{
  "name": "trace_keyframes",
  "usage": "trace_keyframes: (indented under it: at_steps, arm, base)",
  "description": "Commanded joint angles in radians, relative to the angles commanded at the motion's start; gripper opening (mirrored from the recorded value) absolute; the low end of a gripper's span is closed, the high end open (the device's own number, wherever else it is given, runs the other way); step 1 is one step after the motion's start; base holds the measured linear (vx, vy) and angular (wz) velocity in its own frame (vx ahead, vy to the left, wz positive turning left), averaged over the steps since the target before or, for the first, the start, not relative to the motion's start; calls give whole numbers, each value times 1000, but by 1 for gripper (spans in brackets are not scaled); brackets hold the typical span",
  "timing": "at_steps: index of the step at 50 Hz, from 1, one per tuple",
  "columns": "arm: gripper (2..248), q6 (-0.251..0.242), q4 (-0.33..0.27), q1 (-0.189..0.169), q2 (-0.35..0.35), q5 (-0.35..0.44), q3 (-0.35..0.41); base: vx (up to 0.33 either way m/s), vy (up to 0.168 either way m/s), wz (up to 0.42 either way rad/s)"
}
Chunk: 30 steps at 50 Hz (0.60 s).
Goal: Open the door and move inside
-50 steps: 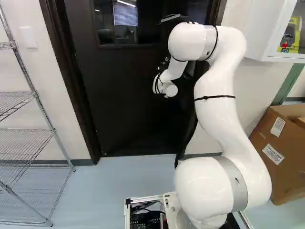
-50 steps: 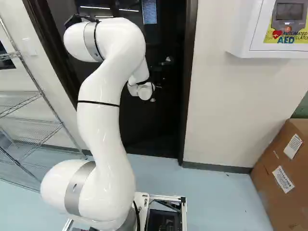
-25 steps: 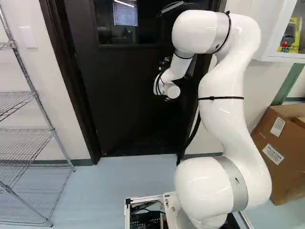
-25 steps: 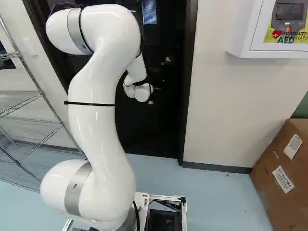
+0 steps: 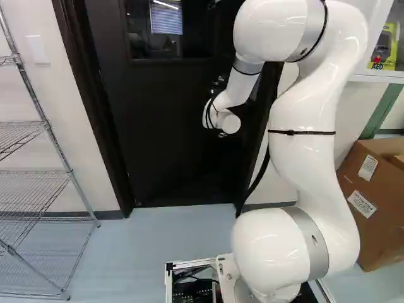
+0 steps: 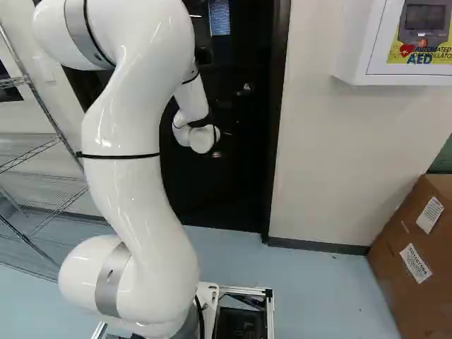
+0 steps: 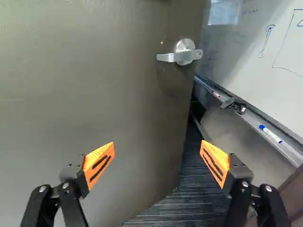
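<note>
In the right base view my gripper [image 6: 217, 154] shows as a small part past the white wrist, in front of the dark door [image 6: 244, 183]; the arm hides most of it. The wrist view shows the gripper [image 7: 157, 153] open, its orange-padded fingers wide apart and nothing between them. Ahead of it is the door's face [image 7: 99, 90], standing ajar. The silver lever handle [image 7: 182, 54] is on the door near its free edge, ahead of the fingers and untouched. Beyond that edge a gap shows dark floor [image 7: 189, 189].
Past the door's edge are a whiteboard [image 7: 255, 52] and its marker tray [image 7: 274, 137]. Left of the doorway stands a wire shelf [image 5: 31, 180]. Right of it are a white AED cabinet [image 6: 360, 42] and a cardboard box [image 6: 417, 261]. The door frame [image 6: 277, 141] borders the opening.
The base has not moved. My arm's upper links have drawn back toward the base cameras and outward from the doorway; the wrist has shifted slightly down and, in the right base view, left.
</note>
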Motion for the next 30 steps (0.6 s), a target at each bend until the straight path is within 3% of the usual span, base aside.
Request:
trace_keyframes:
  at_steps: [30]
  arm:
    - [247, 0, 7, 16, 139, 0, 170]
  base:
    - [0, 0, 0]
